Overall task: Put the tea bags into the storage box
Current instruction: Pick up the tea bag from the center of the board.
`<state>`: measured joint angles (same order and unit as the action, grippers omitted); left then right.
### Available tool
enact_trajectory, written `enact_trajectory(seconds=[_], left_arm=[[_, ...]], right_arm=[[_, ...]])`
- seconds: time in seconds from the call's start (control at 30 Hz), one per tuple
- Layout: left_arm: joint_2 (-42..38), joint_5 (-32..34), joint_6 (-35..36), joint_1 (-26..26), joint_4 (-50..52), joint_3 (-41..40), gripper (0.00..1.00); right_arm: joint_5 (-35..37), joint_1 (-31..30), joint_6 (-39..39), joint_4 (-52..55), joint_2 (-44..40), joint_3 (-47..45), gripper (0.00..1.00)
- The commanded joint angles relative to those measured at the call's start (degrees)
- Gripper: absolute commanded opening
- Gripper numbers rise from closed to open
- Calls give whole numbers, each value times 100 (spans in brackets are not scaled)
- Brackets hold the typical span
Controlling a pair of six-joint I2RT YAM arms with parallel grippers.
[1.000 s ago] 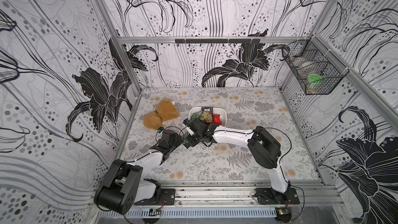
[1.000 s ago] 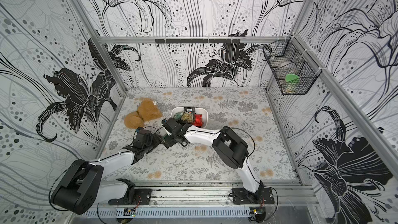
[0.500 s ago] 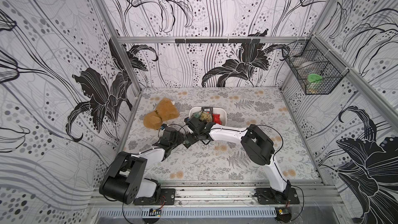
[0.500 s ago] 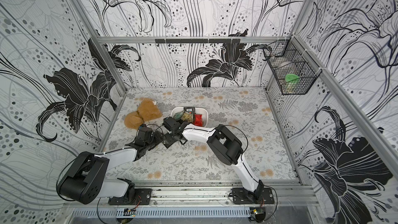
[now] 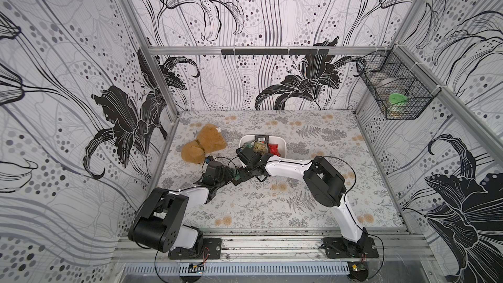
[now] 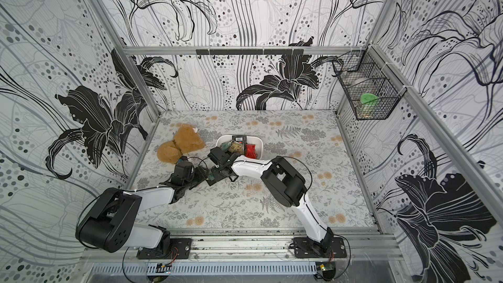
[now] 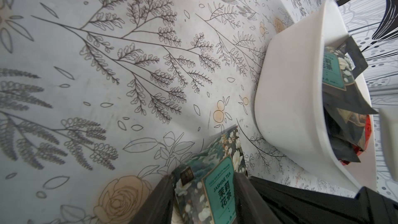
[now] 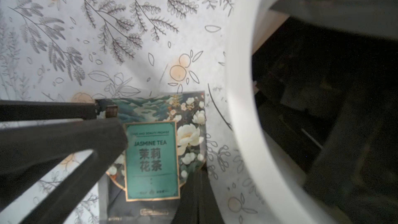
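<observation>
At the left of the table (image 7: pixel 107 39) lies a brown plush toy (image 5: pixel 204 145), no part of the job. Next to it the left gripper (image 7: pixel 202 175) has its fingers (image 7: pixel 157 199) spread to either side of a jasmine tea bag (image 8: pixel 150 158). Whether they press on the tea bag I cannot tell. The bag sits low over the table, just beside the near wall of the storage box (image 7: pixel 286 82) and outside it.

The right gripper (image 8: pixel 195 175) meets it from the other side, jaws pressed together and pinching the bag's edge. To the right the box holds several tea bags (image 5: pixel 261 147), black, green and red. A wire basket (image 5: pixel 394 96) hangs on the far right wall.

The step in hand looks like securing this one bag between the two arms before it goes in. The next move probably calls for one gripper to let go, then a lift over the low rim and a release above the pile.

The bag's teal panel reads "JASMINE TEA" above 茉莉花茶. The fine line over that is too small to be sure of. A bag in the box (image 7: pixel 332 72) carries the same teal panel, and a black bag at the back (image 5: pixel 261 138) shows a barcode
</observation>
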<state>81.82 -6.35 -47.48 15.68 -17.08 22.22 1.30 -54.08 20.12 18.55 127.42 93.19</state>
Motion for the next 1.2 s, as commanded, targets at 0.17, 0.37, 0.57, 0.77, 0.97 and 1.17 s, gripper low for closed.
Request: enact_trajectory(seconds=[0.17,0.37,0.57,0.77,0.97,1.17], left_arm=[[334,-376,-142,286,-9,-376,47],[356,-383,-377,531,-229,-393,37],[106,-355,-461,540,-120,-407,16],[-605,-246,-437,539,473,-377,0],[-1960,192,-399,552,1569,-338,0],[-2787,406,-177,684,2459,375,0]], right_arm=[[-33,-30,45,96,139,-242,0],[-119,-26,70,-13,86,-345,0],[-235,-23,54,-242,-194,-563,0],[-504,-31,-25,-678,-808,-1045,1],[-281,-19,9,-1063,-2084,-1960,12],[685,28,200,-1051,-3653,-3072,23]])
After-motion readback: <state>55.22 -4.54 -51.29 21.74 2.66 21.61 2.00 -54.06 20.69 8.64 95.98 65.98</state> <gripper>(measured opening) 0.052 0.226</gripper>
